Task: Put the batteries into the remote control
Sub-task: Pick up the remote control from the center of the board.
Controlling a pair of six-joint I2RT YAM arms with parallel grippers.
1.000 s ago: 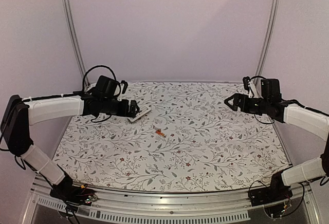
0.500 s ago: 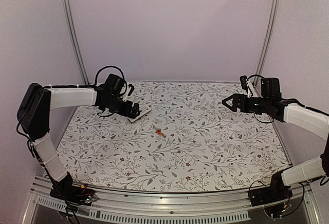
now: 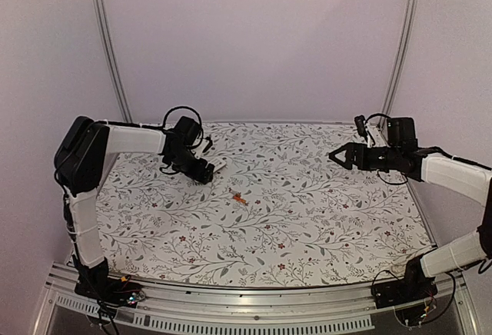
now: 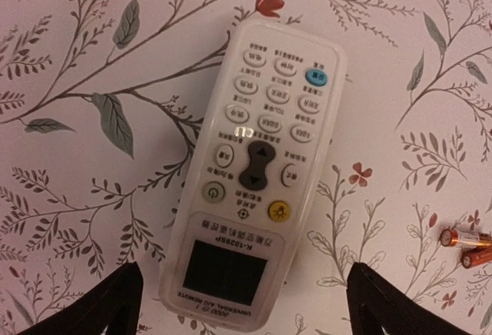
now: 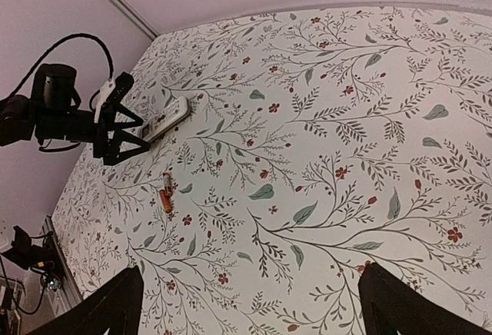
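Observation:
The white remote control [image 4: 257,174] lies face up on the floral cloth, buttons showing and its dark screen nearest the left wrist camera. My left gripper [image 4: 242,277] hovers over that screen end, open, one finger [image 4: 115,300] on each side with cloth visible between fingers and remote. From above, the left gripper [image 3: 204,172] covers most of the remote [image 3: 218,166]. Two orange batteries [image 3: 239,197] lie side by side on the cloth just right of the remote [image 4: 465,237]. My right gripper [image 3: 336,155] hangs open and empty at the far right, well away from both [image 5: 250,296].
The right wrist view takes in the remote [image 5: 165,120], the left gripper [image 5: 115,131] and the batteries [image 5: 165,193] from across the cloth. Pale walls and two metal posts [image 3: 108,51] close in the back. The table's metal front rail [image 3: 246,296] runs along the near edge.
My left arm has swung forward and turned, bringing its gripper down over the remote's near end. The right gripper has crept slightly left. Remote and batteries have not moved.

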